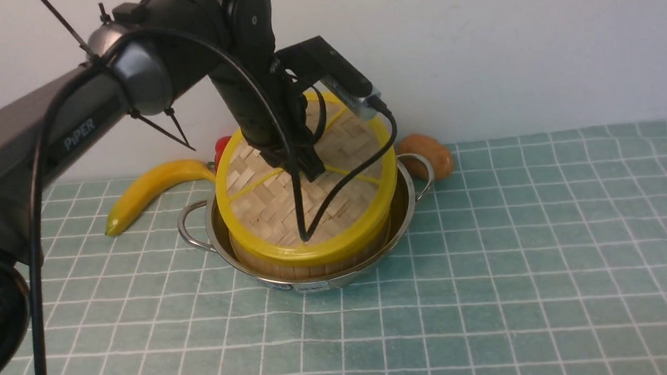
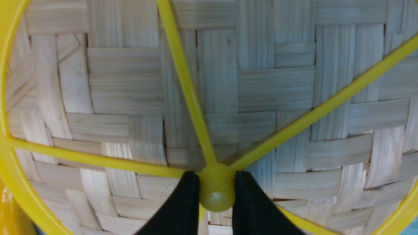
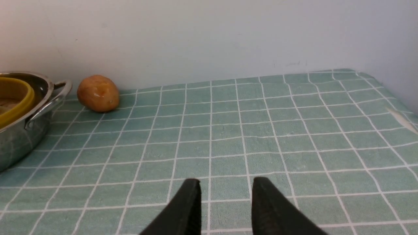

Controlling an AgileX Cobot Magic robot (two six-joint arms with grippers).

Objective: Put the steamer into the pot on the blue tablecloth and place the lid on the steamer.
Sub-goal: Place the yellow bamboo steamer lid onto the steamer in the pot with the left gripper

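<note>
The steel pot [image 1: 337,282] stands on the blue tablecloth [image 1: 507,248] with the steamer [image 1: 314,268] inside it; only the steamer's bamboo wall shows under the lid. The woven lid [image 1: 267,201] sits tilted over the steamer, with its near edge low and its far edge raised. My left gripper [image 1: 305,169] is shut on the lid's yellow hub [image 2: 217,192], one black finger on each side, and the lid [image 2: 130,98] fills the left wrist view. My right gripper [image 3: 225,184] hangs open over bare cloth, to the right of the pot [image 3: 19,140].
A banana [image 1: 145,191] lies left of the pot and a small red thing [image 1: 221,146] shows behind the lid. A brown potato [image 1: 426,153] rests by the pot's right handle near the wall. The cloth's right edge [image 3: 401,107] shows in the right wrist view.
</note>
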